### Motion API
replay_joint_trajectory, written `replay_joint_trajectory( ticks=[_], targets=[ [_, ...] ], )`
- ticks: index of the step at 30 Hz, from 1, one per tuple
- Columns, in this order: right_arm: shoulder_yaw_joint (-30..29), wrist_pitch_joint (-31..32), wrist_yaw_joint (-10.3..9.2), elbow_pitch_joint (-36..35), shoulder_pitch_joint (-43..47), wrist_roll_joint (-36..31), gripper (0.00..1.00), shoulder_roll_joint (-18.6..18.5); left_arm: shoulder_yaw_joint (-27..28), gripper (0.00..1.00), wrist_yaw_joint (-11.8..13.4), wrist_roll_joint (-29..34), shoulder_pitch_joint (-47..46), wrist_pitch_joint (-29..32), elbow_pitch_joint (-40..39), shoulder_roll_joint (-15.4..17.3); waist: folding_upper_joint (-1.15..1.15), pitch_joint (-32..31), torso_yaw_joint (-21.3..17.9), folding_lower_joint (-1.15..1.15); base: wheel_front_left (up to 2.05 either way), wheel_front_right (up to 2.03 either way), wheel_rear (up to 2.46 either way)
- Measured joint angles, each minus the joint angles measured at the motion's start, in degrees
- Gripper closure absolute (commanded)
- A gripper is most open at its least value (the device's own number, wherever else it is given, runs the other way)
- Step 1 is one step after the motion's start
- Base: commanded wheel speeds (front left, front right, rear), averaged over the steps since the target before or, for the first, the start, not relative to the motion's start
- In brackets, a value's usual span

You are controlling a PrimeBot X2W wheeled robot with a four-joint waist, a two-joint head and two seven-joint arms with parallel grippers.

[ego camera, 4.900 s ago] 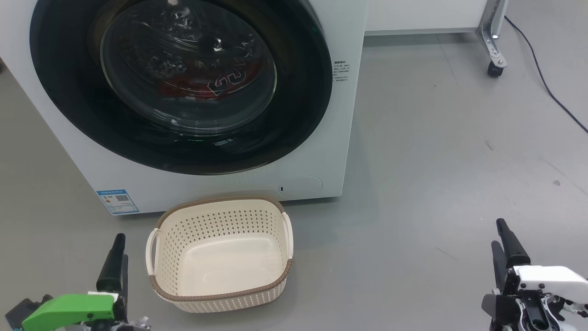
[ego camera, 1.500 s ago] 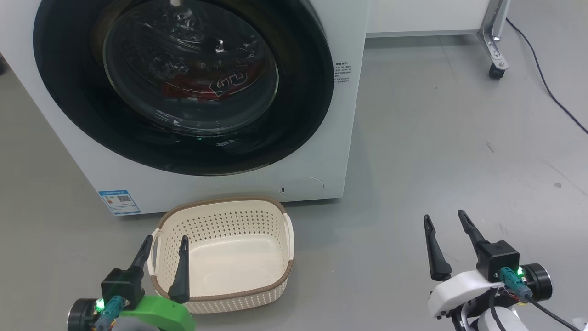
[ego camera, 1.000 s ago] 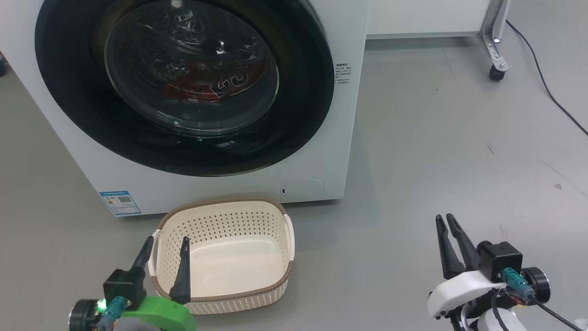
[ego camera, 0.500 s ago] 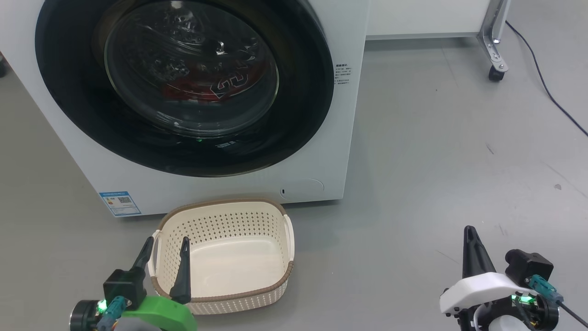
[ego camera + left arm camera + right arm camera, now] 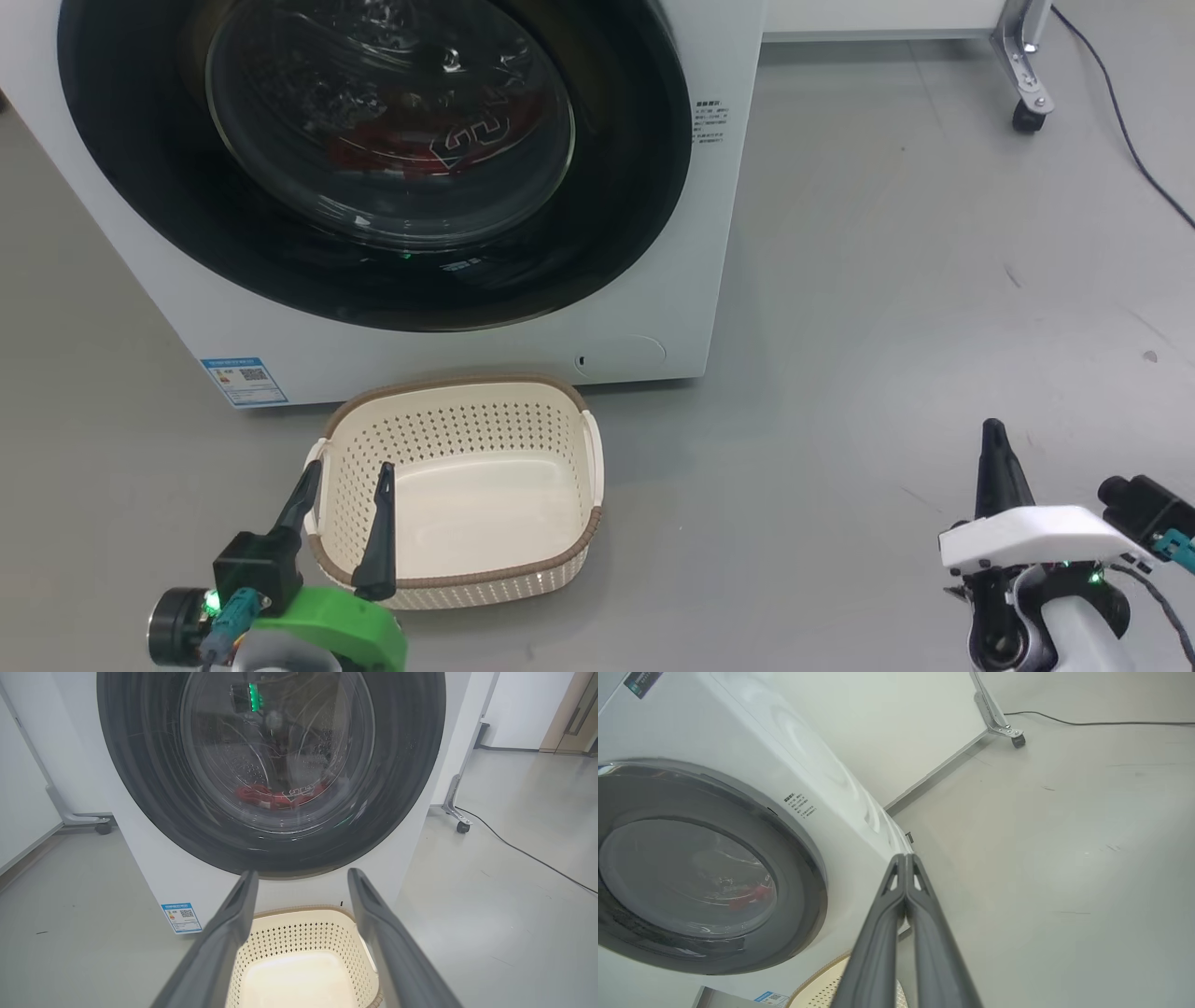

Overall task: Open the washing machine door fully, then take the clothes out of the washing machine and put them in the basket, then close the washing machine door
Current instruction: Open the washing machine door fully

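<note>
bright even light, glare on the washing machine door (image 5: 373,140).

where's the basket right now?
Head view, lower left of centre: the basket sits on the floor right in front of the washing machine, under its shut door, the left gripper overlapping its left rim.

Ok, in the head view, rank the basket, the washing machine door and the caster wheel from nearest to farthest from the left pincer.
1. basket, just ahead, lower left.
2. washing machine door, beyond the basket, upper left.
3. caster wheel, far upper right.
</note>
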Motion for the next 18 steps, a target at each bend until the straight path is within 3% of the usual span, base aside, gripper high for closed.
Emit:
replay_joint_trajectory(
  ticks=[12, 18],
  targets=[
    [-4.9, 7.8, 0.9, 1.1, -10.6, 22.6, 1.0, 0.0, 0.0, 0.0, -1.1, 1.1, -3.4, 0.0, -2.3, -0.3, 0.0, 5.0, 1.8, 0.0, 0.0, 0.0, 0.0],
    [-6.5, 13.0, 1.25, 1.2, -16.9, 29.9, 1.0, -0.2, -0.2, 0.0, -1.7, 1.5, -5.4, 0.0, -3.5, -0.5, 0.0, 8.0, 3.1, 0.0, 0.0, 0.0, 0.0]
  ],
)
